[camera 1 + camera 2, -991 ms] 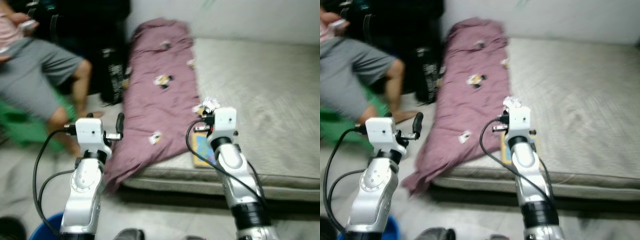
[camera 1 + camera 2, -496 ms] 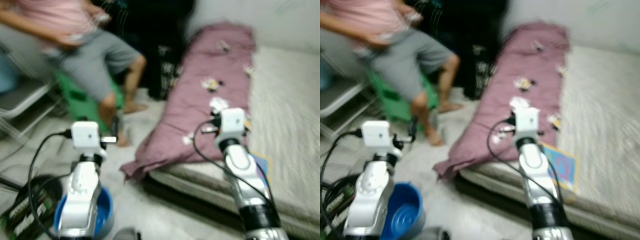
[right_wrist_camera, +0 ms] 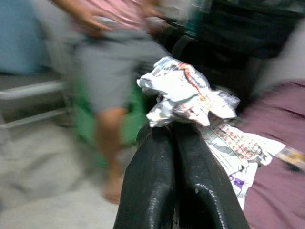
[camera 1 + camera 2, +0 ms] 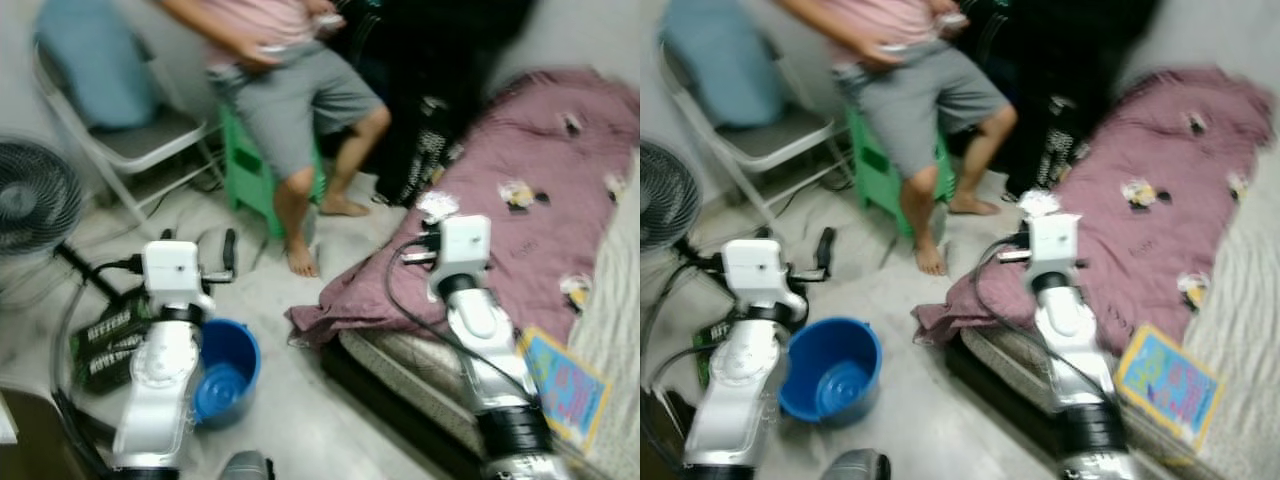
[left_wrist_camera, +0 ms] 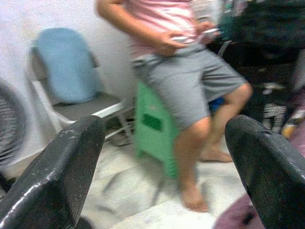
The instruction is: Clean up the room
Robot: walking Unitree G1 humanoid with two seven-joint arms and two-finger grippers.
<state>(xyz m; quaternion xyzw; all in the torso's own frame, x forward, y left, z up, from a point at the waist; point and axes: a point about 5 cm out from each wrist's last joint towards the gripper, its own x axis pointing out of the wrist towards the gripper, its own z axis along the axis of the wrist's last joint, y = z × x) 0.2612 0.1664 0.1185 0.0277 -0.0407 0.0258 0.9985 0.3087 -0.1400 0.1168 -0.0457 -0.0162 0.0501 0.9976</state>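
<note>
Right wrist view: my right hand (image 3: 174, 129) clenched on crumpled paper (image 3: 186, 98). Camera turned from bed toward blue bucket (image 4: 225, 370); I judge drop comes next. Left hand (image 5: 167, 157) released.

Ahead of you lies a strip of bare floor (image 4: 270, 300). A blue bucket (image 4: 225, 368) sits close below your left arm. A seated person's legs (image 4: 300, 215), a green stool (image 4: 250, 170) and a folding chair (image 4: 120, 140) block beyond; the mattress (image 4: 420, 370) closes the right.
</note>
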